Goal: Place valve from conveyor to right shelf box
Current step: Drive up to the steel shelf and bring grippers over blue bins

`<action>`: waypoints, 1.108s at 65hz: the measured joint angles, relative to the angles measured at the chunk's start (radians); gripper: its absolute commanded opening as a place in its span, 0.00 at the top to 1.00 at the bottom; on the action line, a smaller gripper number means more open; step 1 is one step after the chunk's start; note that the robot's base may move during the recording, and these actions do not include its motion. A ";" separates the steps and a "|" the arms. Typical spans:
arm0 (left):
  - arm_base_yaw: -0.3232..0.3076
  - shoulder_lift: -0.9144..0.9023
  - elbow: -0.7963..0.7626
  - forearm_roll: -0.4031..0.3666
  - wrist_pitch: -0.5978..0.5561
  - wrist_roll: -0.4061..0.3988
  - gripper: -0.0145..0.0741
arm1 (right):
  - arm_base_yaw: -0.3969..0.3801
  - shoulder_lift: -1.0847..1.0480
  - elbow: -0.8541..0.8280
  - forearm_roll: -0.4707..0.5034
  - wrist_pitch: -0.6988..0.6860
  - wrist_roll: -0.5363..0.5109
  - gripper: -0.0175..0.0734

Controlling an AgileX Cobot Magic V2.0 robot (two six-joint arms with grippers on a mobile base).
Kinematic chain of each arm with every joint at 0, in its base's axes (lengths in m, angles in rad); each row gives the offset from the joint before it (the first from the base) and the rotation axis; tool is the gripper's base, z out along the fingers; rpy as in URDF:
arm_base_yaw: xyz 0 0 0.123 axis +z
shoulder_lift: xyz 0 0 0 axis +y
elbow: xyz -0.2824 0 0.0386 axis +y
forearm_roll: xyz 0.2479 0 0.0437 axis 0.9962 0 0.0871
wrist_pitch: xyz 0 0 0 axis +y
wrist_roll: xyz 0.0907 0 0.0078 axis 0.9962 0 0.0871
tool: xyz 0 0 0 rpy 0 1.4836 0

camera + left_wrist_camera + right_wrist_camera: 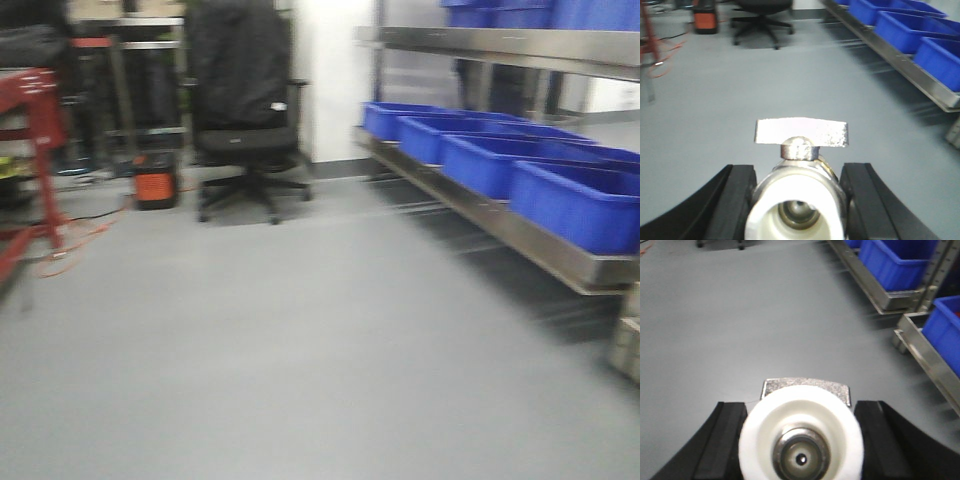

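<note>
Front view: it's smeared, so take the detail loosely. You've got bare grey floor (250, 350), an office chair (245, 100) at the back, a red frame (30, 130) on the left, and on your right a steel shelf (520, 235) carrying a row of blue bins (580, 205). No conveyor in any view, and no arms in this one. Bin interiors are hidden by the angle, so I can't tell what's in them. Left wrist view: the left gripper (799, 175) is clamped on the left-hand valve (797, 200), with the black fingers (737, 200) pressed against its body on both sides. The white-capped port faces the camera, so the bore axis runs straight out along the gripper. The flat metal handle (801, 132) sits on top, crosswise to the jaws. The bins (900, 25) lie ahead and to the right, well apart from the jaws. Right wrist view: same picture here. The right gripper (801, 412) is closed around the right-hand valve (800, 435), white cap to the camera, bore along the gripper, with only the edge of its handle (805, 388) showing above the cap. The shelf bins are closer here, one (890, 260) ahead-right and another (947, 327) at the right edge, near but not under the jaws. There's possibly something reddish at the right edge by that second bin, too cropped to call. My read: both valves are off the belt and in transit, the right arm is nearer the shelf, and you need a rightward reach before release, over a bin and not the rail.
</note>
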 measured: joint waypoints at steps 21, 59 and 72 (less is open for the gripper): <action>0.000 0.000 0.000 0.000 0.000 0.000 0.96 | 0.000 0.000 0.000 0.000 0.000 0.000 0.99; 0.000 0.000 0.000 0.000 -0.002 0.000 0.96 | 0.000 0.000 0.000 0.000 0.000 0.000 0.99; 0.000 0.000 0.000 0.000 -0.002 0.000 0.96 | 0.000 0.000 0.000 0.000 0.000 0.000 0.99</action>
